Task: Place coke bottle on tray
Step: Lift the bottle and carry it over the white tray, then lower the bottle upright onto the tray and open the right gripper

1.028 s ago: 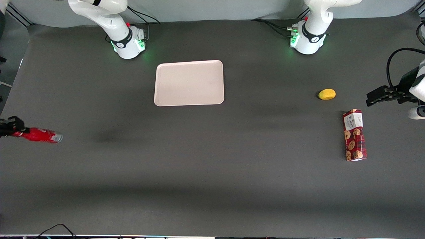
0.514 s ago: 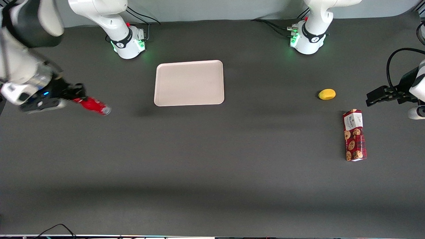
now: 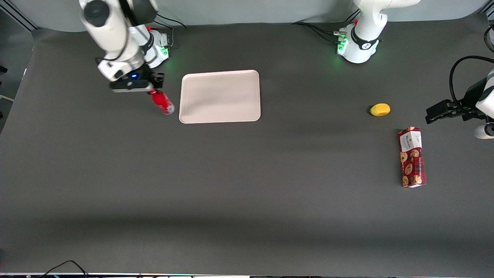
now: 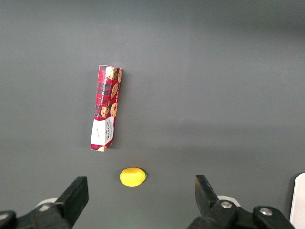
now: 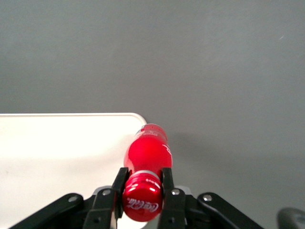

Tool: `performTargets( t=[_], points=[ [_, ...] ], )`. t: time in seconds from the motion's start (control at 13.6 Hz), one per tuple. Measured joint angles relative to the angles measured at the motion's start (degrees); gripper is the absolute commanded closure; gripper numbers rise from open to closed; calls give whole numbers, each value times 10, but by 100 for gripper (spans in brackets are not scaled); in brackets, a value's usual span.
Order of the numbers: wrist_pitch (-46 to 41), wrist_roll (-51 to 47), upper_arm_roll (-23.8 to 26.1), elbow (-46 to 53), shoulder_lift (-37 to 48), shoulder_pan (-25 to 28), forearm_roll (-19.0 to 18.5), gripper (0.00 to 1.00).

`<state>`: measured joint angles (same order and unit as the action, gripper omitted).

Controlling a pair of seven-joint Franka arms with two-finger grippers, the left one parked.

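My right gripper (image 3: 154, 91) is shut on the neck of the coke bottle (image 3: 163, 103), a slim red bottle with a red cap and a silvery base band. The bottle hangs in the air, base downward, just beside the tray's short edge at the working arm's end. In the right wrist view the gripper (image 5: 143, 183) pinches the bottle (image 5: 147, 152) just under its cap, with a corner of the tray (image 5: 57, 152) below it. The pale pinkish-white tray (image 3: 220, 96) lies flat on the dark table with nothing on it.
A yellow lemon-like object (image 3: 380, 109) and a red cookie-print box (image 3: 412, 157) lie toward the parked arm's end of the table; both also show in the left wrist view, the lemon (image 4: 132, 176) and the box (image 4: 106, 107). The working arm's base (image 3: 150, 50) stands close by.
My gripper has carried the coke bottle from the table's edge at the working arm's end to just beside the tray, lowering it through the air. The bottle now hangs more upright.
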<state>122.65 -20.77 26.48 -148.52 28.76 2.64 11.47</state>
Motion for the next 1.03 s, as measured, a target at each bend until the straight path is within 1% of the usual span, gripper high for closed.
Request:
performTargets(
  t=[0.15,0.29,0.44,0.59,0.73,0.81,0.88,0.95,1.03],
  points=[
    [36,-36,55,-20,2,0,34,89],
    [75,-37,90,-45,2,-1,79,89],
    [97,-41,123,-65,2,-2,109,84],
    [101,-44,131,-76,1,-2,114,79],
    [111,-44,131,-85,-8,-8,114,69],
    [123,-44,131,-90,-16,-10,114,60],
    [134,-44,131,-95,-25,-11,114,43],
    [143,-44,131,-97,-34,-12,114,15],
    [149,-44,131,-97,-41,-12,114,0]
  ],
)
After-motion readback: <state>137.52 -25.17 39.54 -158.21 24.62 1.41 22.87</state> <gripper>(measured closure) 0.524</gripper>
